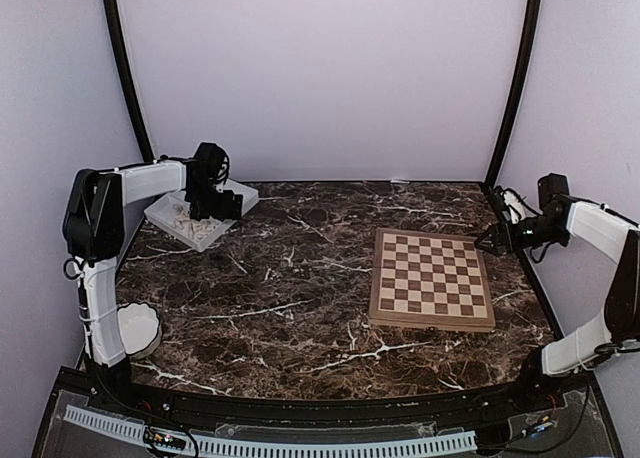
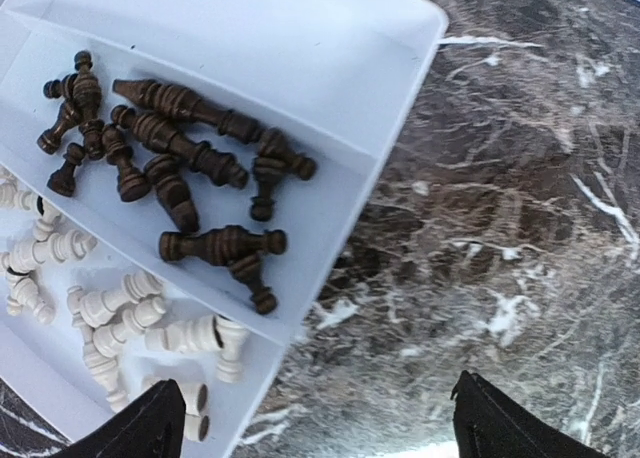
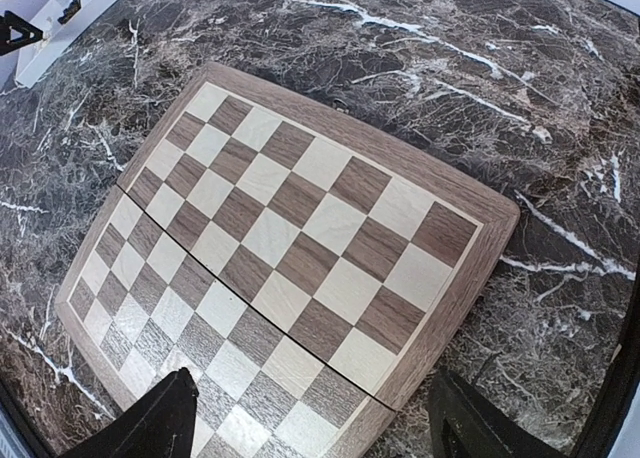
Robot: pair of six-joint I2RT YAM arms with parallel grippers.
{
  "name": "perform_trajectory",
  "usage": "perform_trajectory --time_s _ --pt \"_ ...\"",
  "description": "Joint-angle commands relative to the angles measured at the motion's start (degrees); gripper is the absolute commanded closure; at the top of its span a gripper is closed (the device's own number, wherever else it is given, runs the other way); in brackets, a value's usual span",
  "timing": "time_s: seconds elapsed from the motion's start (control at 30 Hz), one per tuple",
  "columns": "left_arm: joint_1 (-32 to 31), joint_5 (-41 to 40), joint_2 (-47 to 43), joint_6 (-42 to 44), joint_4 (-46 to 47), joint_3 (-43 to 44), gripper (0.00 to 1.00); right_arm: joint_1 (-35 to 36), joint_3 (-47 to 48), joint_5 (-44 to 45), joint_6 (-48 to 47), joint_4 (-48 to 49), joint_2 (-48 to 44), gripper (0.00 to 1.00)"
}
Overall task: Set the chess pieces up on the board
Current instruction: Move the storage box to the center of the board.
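Observation:
The chessboard [image 1: 431, 278] lies bare at the right of the marble table; it fills the right wrist view [image 3: 290, 248]. The chess pieces lie in a white divided tray [image 1: 170, 216] at the back left. In the left wrist view, dark brown pieces [image 2: 180, 163] fill one compartment and cream pieces [image 2: 120, 323] the one beside it. My left gripper [image 2: 320, 433] hangs open and empty over the tray's [image 2: 300, 58] right edge. My right gripper [image 3: 312, 428] hangs open and empty above the board's far right corner; in the top view it [image 1: 493, 241] sits just past that corner.
A white scalloped bowl [image 1: 137, 329] stands at the near left by the left arm's base. Purple walls close in the back and both sides. Bare marble [image 1: 290, 278] lies between tray and board.

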Motion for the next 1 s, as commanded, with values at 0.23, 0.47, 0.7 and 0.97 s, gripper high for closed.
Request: perform_trajectory --time_s 0.23,0.47,0.7,0.97 --pt "3.45 -0.13 2.70 5.64 -4.65 -1.04 0.04 0.31 -1.60 -1.99 -0.03 2.62 0.35 0.19" --pt "2.89 9.31 -0.97 6.97 -7.08 -7.08 0.12 0.39 -1.32 -1.88 -0.25 2.33 2.07 0.19" --pt "-2.43 13.10 -13.16 7.11 -3.39 -21.68 0.14 0.88 -1.01 -2.37 -0.65 2.24 3.90 0.19" --pt "-11.92 23.16 -20.13 -0.78 5.52 -35.76 0.14 4.54 1.22 -0.86 -2.54 0.68 8.64 0.20"
